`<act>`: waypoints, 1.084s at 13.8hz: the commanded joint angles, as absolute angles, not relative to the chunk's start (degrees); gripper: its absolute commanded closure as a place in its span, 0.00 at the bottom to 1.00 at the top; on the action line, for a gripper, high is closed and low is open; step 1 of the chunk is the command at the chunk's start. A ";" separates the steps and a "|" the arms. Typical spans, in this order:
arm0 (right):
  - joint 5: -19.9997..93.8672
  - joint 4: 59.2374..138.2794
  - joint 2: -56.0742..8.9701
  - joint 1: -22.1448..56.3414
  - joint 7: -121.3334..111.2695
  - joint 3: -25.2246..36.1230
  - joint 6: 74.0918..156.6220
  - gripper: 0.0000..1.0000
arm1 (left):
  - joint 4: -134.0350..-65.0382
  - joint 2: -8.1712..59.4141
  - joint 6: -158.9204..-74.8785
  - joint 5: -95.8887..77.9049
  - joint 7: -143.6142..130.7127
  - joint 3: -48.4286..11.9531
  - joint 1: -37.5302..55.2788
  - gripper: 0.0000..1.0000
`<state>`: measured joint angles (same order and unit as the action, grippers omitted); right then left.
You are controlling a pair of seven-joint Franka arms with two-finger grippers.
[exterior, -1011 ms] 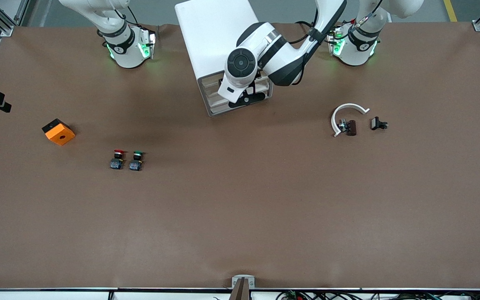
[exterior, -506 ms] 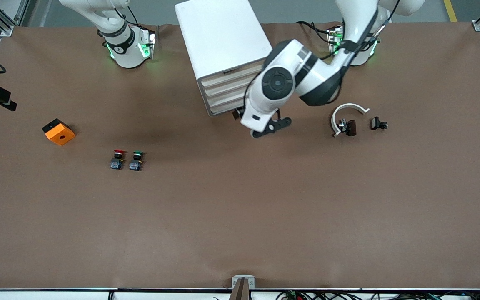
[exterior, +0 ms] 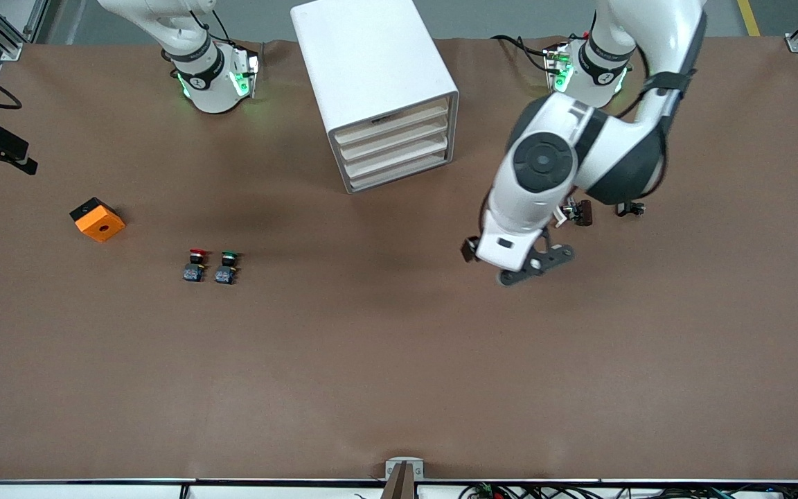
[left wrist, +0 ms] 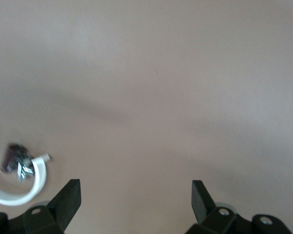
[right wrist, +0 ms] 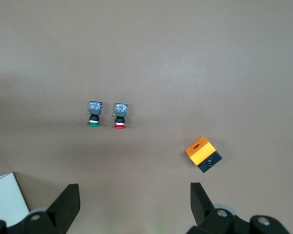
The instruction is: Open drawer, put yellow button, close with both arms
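The white cabinet stands near the arms' bases. Its four drawers face the front camera, and the top drawer looks shut flush like the three below. The yellow button is not in view. My left gripper hangs over bare table toward the left arm's end. In the left wrist view it is open and empty. My right gripper is open and empty, high over the table. It looks down on the red-capped button and the green-capped button.
The red-capped button and green-capped button stand side by side. An orange box lies toward the right arm's end. A dark clip, a small black part and a white curved piece lie beside the left arm.
My left gripper has swung away from the drawer fronts, toward the left arm's end and the front camera. The drawer fronts are uncovered now.
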<state>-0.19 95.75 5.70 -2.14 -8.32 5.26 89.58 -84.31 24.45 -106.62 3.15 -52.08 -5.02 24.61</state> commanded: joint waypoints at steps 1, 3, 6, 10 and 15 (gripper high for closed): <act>-2.37 97.38 7.65 -2.98 -8.79 3.35 90.26 0.00 | -83.15 21.81 -106.08 4.22 -46.87 -5.98 17.60 0.00; -2.29 97.47 7.73 -3.16 -8.26 3.34 89.83 0.00 | -83.14 19.52 -106.00 4.31 -41.95 -5.89 13.91 0.00; -1.67 97.56 8.17 -2.81 -8.00 3.43 89.74 0.00 | -83.67 16.36 -104.69 3.78 -32.90 -6.15 8.54 0.00; -1.32 97.65 8.52 -2.99 -7.91 3.52 89.65 0.00 | -83.93 12.32 -98.37 3.25 -25.94 -6.33 5.01 0.00; 1.67 97.73 9.32 -3.25 -7.65 3.78 89.65 0.00 | -94.28 0.65 -96.94 0.89 -13.92 -5.89 1.15 0.00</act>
<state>0.51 95.90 7.43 -2.23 -8.21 4.32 89.33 -86.56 8.25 -96.55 2.87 -19.58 -5.24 3.96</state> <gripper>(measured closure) 0.000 0.000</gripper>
